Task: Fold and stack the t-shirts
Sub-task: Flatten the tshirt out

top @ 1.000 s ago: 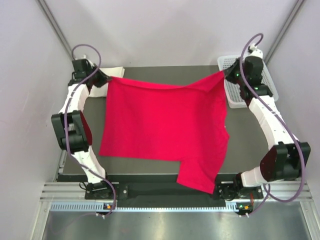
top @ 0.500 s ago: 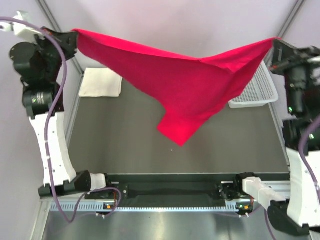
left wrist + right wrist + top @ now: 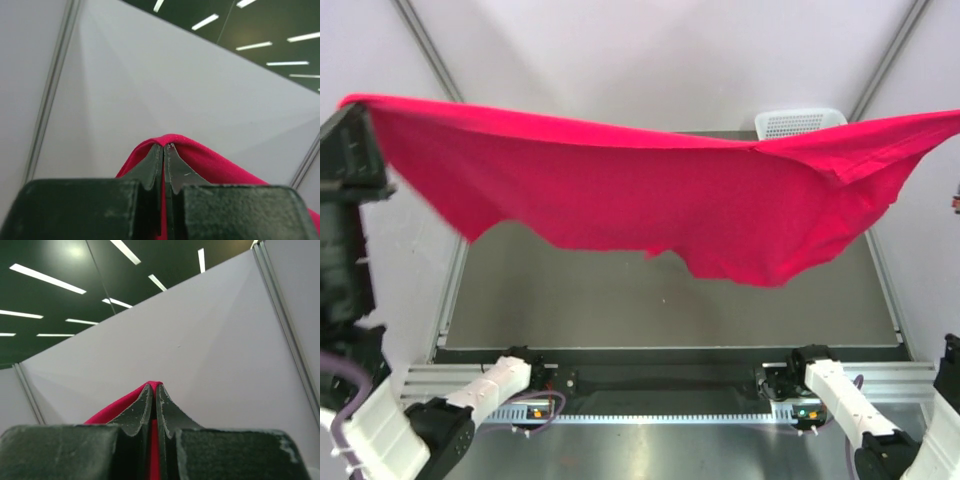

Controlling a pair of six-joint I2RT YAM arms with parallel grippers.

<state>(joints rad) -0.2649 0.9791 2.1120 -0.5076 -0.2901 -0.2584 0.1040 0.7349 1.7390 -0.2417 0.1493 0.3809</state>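
Note:
A bright red t-shirt [image 3: 650, 200] hangs stretched wide in the air above the table, held by two top corners, and its lower edge droops toward the right. At the upper left of the top view, my left gripper [image 3: 354, 104] is shut on one corner. The left wrist view shows red cloth [image 3: 215, 165] pinched between the closed left gripper [image 3: 164, 146]. My right gripper [image 3: 153, 385] is shut on the other corner, with red cloth [image 3: 112, 410] draped over its tips. In the top view that corner runs off the right edge.
A white mesh basket [image 3: 800, 122] stands at the back right, partly behind the shirt. The dark table top [image 3: 660, 300] lies below the cloth. Grey enclosure walls stand close on both sides, and the arm bases sit on the front rail [image 3: 660, 385].
Both arms have risen and spread apart, lifting the red shirt off the table. It now hangs taut and high, close to the camera, and covers the back of the table.

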